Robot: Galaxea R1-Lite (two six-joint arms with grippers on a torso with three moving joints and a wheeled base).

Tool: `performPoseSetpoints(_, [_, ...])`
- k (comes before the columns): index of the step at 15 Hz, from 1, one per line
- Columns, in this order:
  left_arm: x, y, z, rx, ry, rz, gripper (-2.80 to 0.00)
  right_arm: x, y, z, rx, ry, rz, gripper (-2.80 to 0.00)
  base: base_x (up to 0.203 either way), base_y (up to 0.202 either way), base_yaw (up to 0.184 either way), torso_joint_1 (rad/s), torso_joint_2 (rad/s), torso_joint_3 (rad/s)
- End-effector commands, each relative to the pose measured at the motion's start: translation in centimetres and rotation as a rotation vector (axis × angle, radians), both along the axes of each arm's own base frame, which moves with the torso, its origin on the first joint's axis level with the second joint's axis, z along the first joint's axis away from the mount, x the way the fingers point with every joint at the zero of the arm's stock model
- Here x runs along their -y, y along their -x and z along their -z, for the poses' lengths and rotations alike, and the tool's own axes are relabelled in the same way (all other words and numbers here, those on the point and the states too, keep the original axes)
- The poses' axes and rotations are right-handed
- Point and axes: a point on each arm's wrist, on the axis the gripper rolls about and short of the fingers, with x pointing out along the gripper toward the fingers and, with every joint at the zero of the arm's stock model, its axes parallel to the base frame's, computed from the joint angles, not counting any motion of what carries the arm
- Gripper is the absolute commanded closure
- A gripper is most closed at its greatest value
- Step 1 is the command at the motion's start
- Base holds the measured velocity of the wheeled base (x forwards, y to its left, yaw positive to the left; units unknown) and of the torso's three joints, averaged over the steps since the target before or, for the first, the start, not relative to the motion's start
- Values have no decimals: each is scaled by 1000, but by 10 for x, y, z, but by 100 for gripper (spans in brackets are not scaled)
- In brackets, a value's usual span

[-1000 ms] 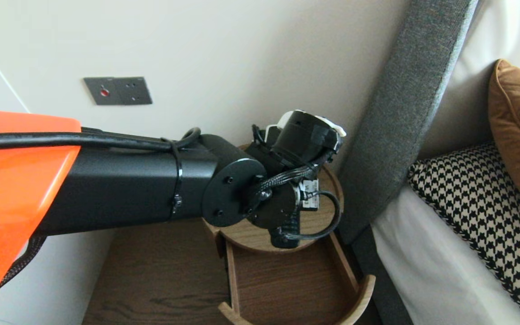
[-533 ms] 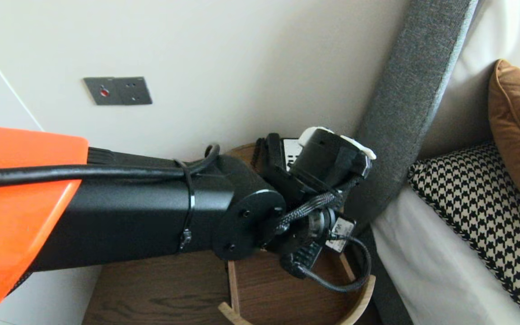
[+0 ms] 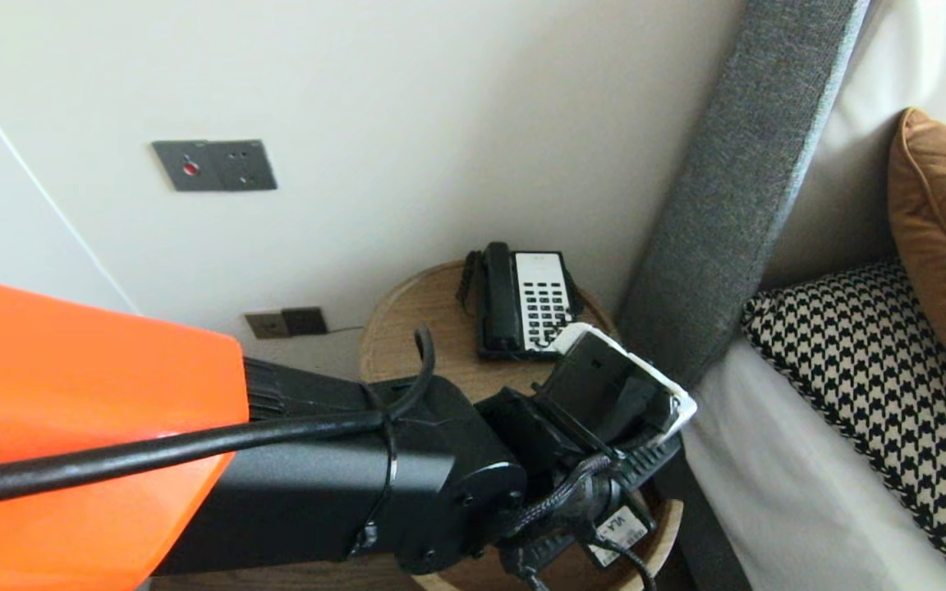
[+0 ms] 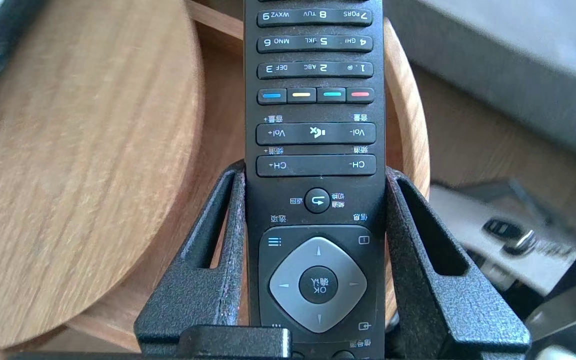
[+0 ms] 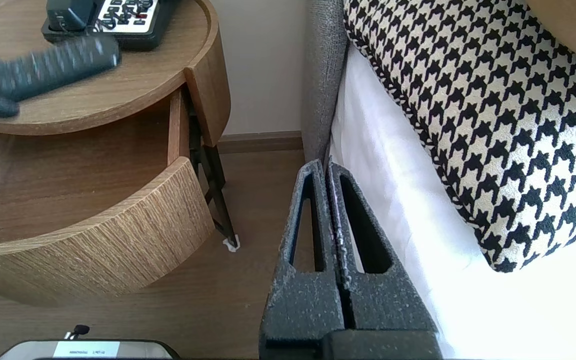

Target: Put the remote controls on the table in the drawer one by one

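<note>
My left gripper [image 4: 315, 170] is shut on a black remote control [image 4: 315, 100], its fingers pressing the two long sides near the arrow pad. The remote hangs level above the front edge of the round wooden bedside table [image 3: 407, 328] and its pulled-out drawer [image 5: 93, 245]; the right wrist view shows the remote [image 5: 53, 65] blurred over the table top. In the head view the left wrist [image 3: 604, 402] hides the gripper. My right gripper [image 5: 325, 167] is shut on nothing, parked low beside the bed.
A black and white telephone [image 3: 522, 300] stands at the back of the table top. A grey headboard [image 3: 736, 189] and the bed with a houndstooth pillow [image 3: 875, 386] are right of the table. Wall sockets [image 3: 214, 164] sit on the wall behind.
The left arm has swung down and toward the front of the table with the remote, uncovering the telephone, and the wrist has rolled. The right arm has kept still.
</note>
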Motion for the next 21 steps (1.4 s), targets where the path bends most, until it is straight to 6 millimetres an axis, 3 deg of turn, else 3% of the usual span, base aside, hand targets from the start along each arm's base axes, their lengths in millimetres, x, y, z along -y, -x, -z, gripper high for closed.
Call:
performPoseSetpoints(1, [-4,2,18,-8,-56,41,0,0,0,0,-2,1,0,0,0,0,0,0,0,0])
performPoseSetpoints(7, [-2,-5,50,-21,-100,101,0,0,0,0,-2,0,0,0,0,0,0,0,0,0])
performPoseSetpoints(21, [-8,-35,107,-45,-81,54,0,0,0,0,0,1,-1,0,0,0,0,0,0,0])
